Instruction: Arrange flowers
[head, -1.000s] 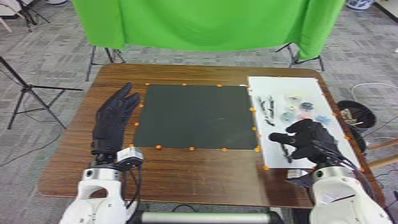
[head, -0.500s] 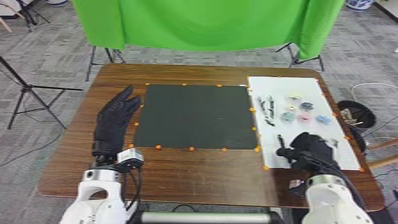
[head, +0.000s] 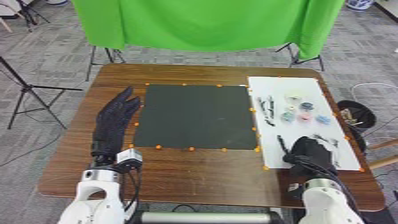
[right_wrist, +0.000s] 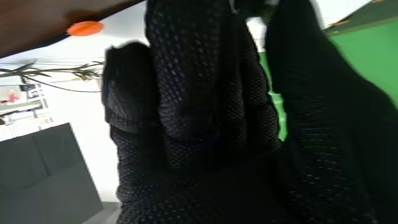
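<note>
"How are the hands?"

"The right hand (head: 311, 150), at the white board's (head: 272, 155) near end, is closing; the left hand is open, fingers straight, left of the black mat (head: 197, 117)."

"And the flowers?"

"On the board: pink flower (head: 305, 117), light-blue flower (head: 322, 120), then farther, pale-yellow flower (head: 296, 94)."

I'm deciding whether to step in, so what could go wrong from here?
The right hand is right beside thin sprigs at the near end of the white sheet, so it might brush them askew or press on them. Farther up, the pink flower and the blue flower lie close together, so reaching for one could nudge the other. The dark stems lie side by side and might catch on each other if one is lifted.
</note>
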